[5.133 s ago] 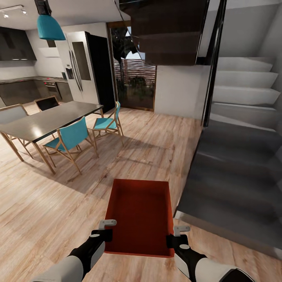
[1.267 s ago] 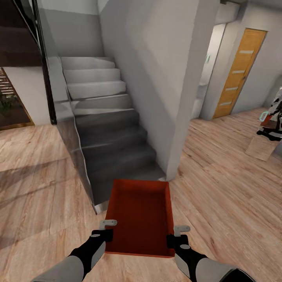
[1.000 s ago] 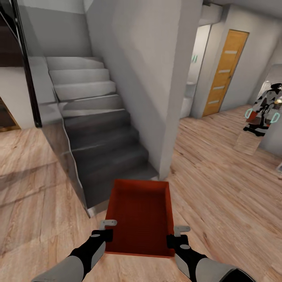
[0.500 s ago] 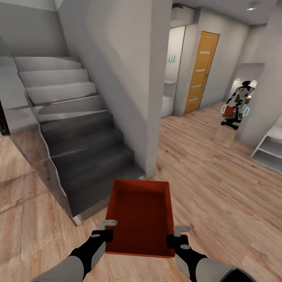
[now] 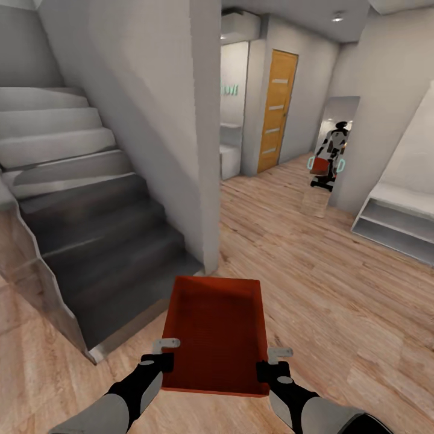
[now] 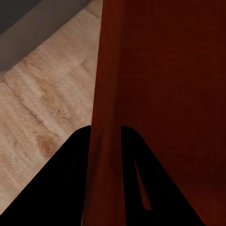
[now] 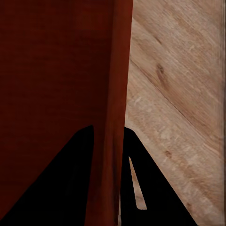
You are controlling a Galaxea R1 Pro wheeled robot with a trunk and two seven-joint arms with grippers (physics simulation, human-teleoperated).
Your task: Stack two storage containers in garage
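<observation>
I carry one red-orange storage container (image 5: 216,334) in front of me, above a light wood plank floor (image 5: 337,301). My left gripper (image 5: 161,355) is shut on its left wall near the close corner, and my right gripper (image 5: 270,361) is shut on its right wall. In the left wrist view the container wall (image 6: 106,117) runs between the two dark fingers (image 6: 70,179). The right wrist view shows the same clamp on the other container wall (image 7: 113,103). The bin is open-topped and holds nothing.
A grey staircase (image 5: 90,205) rises at left beside a white wall corner (image 5: 208,181). Ahead a hallway leads to an orange door (image 5: 274,111). A tall mirror (image 5: 328,157) at right reflects the robot. White low shelves (image 5: 395,220) stand at far right.
The whole view has swung to the right: the stairs slid left, the door, mirror and white shelves came further into view. The container stays clamped between both grippers as before.
</observation>
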